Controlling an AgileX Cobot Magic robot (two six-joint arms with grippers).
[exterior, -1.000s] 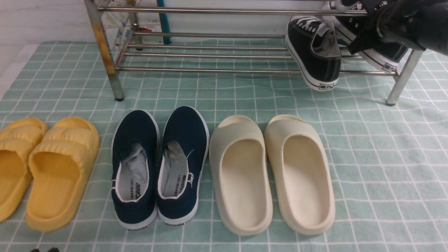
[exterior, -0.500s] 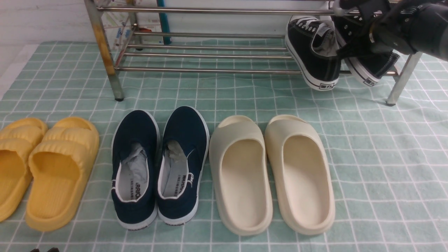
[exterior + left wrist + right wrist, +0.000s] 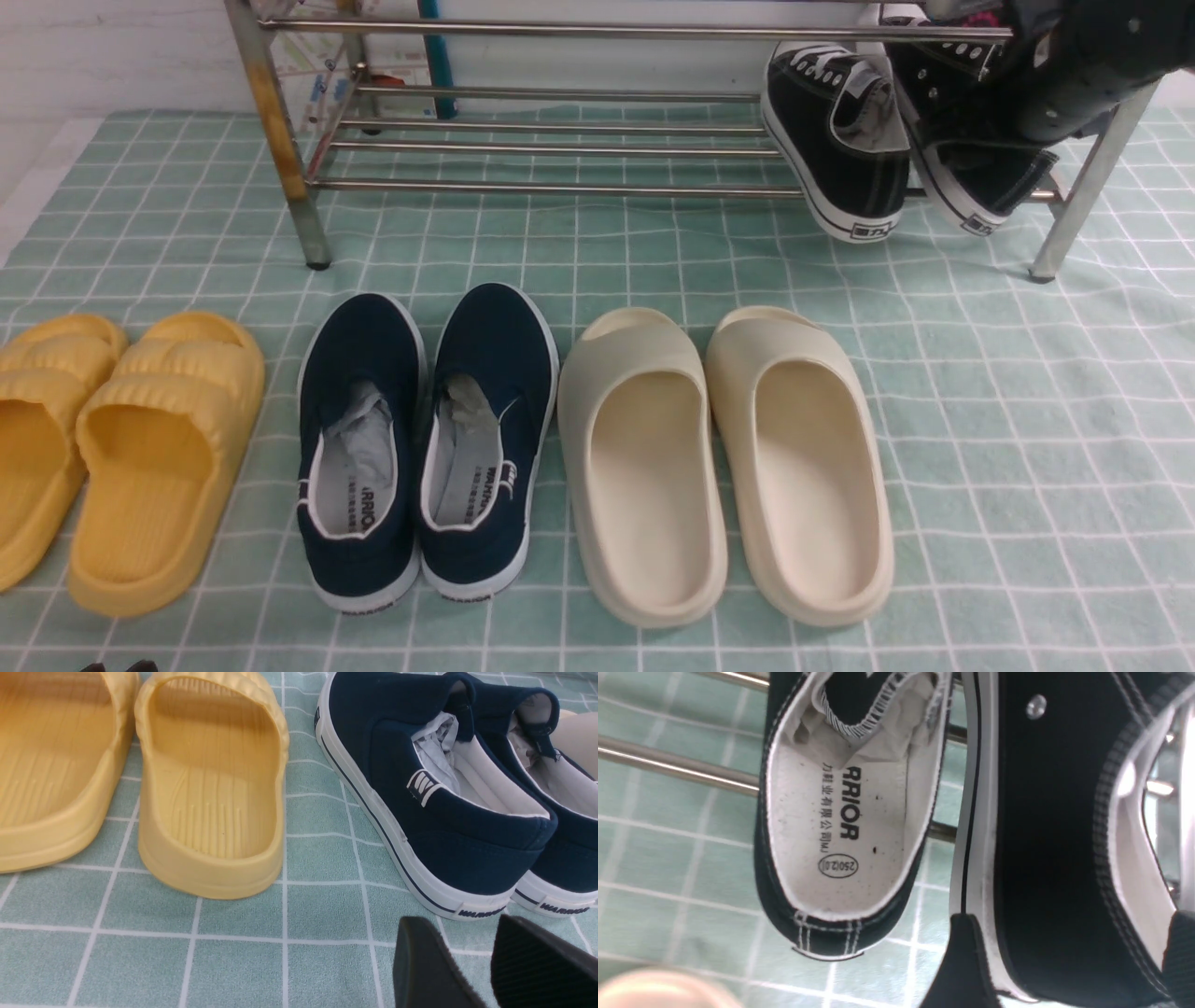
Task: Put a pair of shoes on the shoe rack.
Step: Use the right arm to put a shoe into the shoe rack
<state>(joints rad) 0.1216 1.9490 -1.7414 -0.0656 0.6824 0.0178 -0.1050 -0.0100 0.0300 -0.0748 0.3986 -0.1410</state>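
Observation:
Two black lace-up sneakers rest heel-down on the right end of the silver shoe rack (image 3: 560, 188). The left sneaker (image 3: 840, 140) leans over the front bar, and its white insole (image 3: 836, 826) is visible. The right sneaker (image 3: 976, 163) lies beside it, partly behind my right arm (image 3: 1083, 65). My right gripper (image 3: 1073, 956) is open, with its fingers wide apart on either side of that sneaker's side wall (image 3: 1045, 858). My left gripper (image 3: 455, 926) is partly open and empty, low over the cloth on the near side of the navy shoes.
On the green checked cloth (image 3: 1027, 420) in front of the rack lie yellow slippers (image 3: 121, 457), navy slip-on shoes (image 3: 429, 439) and cream slippers (image 3: 728, 467). The rack's left front leg (image 3: 280, 140) is rust-stained and its right leg (image 3: 1074, 205) stands near the sneakers.
My right gripper has opened and let go of the right sneaker. That sneaker has sunk lower onto the rack bars beside the other one. The right arm has moved down slightly.

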